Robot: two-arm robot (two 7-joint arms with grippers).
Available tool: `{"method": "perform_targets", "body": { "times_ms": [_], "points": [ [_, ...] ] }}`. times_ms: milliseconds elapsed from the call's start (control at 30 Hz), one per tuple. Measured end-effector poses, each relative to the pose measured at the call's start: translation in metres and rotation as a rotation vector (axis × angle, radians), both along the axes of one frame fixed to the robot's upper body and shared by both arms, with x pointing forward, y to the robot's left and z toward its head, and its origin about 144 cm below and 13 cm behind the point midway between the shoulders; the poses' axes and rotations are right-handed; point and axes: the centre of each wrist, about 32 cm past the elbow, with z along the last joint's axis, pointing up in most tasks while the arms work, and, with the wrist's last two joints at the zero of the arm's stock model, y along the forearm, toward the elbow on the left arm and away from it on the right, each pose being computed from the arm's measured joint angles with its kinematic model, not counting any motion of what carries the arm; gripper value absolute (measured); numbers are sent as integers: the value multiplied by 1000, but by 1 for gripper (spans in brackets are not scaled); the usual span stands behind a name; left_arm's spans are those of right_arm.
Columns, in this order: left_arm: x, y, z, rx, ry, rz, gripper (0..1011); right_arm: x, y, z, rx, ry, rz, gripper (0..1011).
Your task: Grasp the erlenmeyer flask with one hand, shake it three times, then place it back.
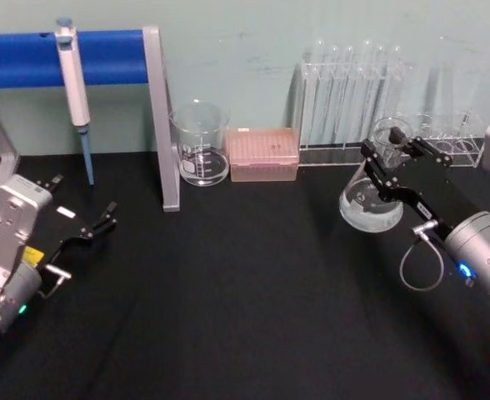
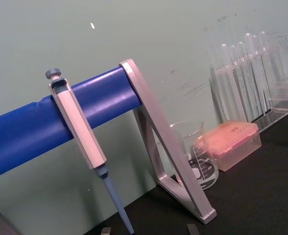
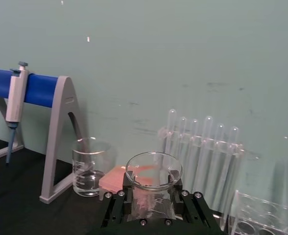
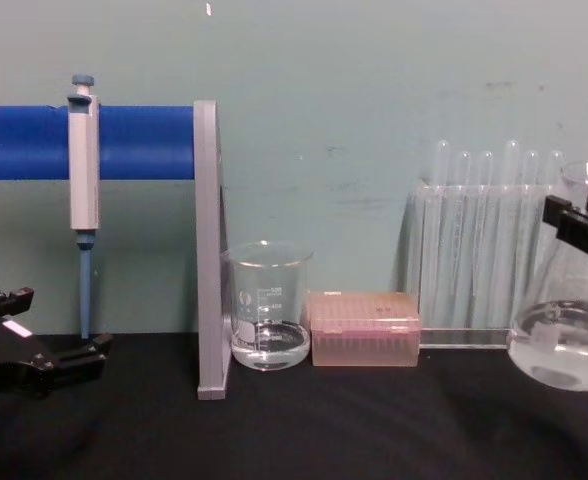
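Flask [image 1: 370, 208]: judged fragile, slippery, liquid-weighted; is being clenched at the neck by the right gripper [image 1: 391, 150]. Left gripper [image 1: 103, 218] is idling at left, released.

Head camera overhead, chest camera table-level, beaker [image 1: 202, 143] in both.

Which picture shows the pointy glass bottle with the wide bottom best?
The head view: the whole erlenmeyer flask shows, its neck in the right gripper. The chest view sees the flask from the side, cut by the edge. The right wrist view shows its rim up close. The left gripper sits parked at left.
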Motion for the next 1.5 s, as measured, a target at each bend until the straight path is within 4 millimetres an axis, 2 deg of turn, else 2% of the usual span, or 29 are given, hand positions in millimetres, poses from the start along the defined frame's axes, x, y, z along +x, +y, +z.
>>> {"method": "perform_targets", "body": {
  "times_ms": [333,633,1067,1300,1500],
  "points": [
    [0,0,0,0,0,0,1001,6,7,1,2,2,48,456],
    [0,0,0,0,0,0,1001,25,35,0,5,19,233,457],
    [0,0,0,0,0,0,1001,43,88,0,4,44,543,456],
    [0,0,0,0,0,0,1001,45,102,0,5,49,629,457],
    [0,0,0,0,0,0,1001,47,107,-1,10,48,654,457]
  ]
}}
